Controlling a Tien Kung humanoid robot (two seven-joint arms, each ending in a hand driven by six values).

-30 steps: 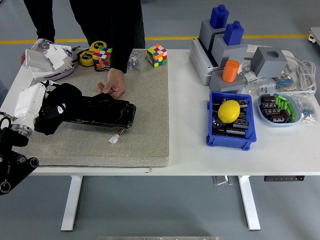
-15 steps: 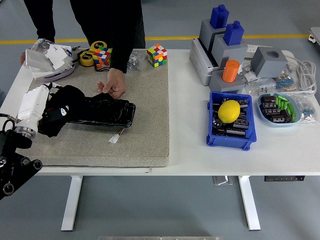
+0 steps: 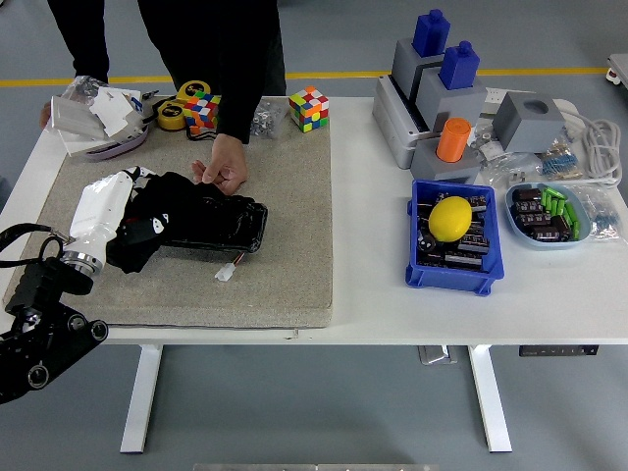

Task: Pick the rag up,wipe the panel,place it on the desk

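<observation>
The left hand (image 3: 137, 221) has its fingers closed on the black rag (image 3: 157, 221), pressed on the left end of the panel (image 3: 221, 224). The panel's long axis runs rightward from the hand across the mat (image 3: 285, 196) on the worktop (image 3: 373, 294), so wiping goes right. A person's hand (image 3: 224, 167) steadies its far edge.

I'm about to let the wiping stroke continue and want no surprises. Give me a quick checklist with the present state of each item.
1. Rag under the left hand: ok, the black rag lies bunched at the hand, on the panel's left end.
2. Grip on the rag: cannot tell, black cloth hides the fingers.
3. Panel held steady: ok, a person's hand rests at its far edge.
4. Stroke path clear: not ok, that person's hand lies close to it.
5. White connector on the mat: ok, clear of the rag.
6. Right hand: cannot tell, out of view.
</observation>
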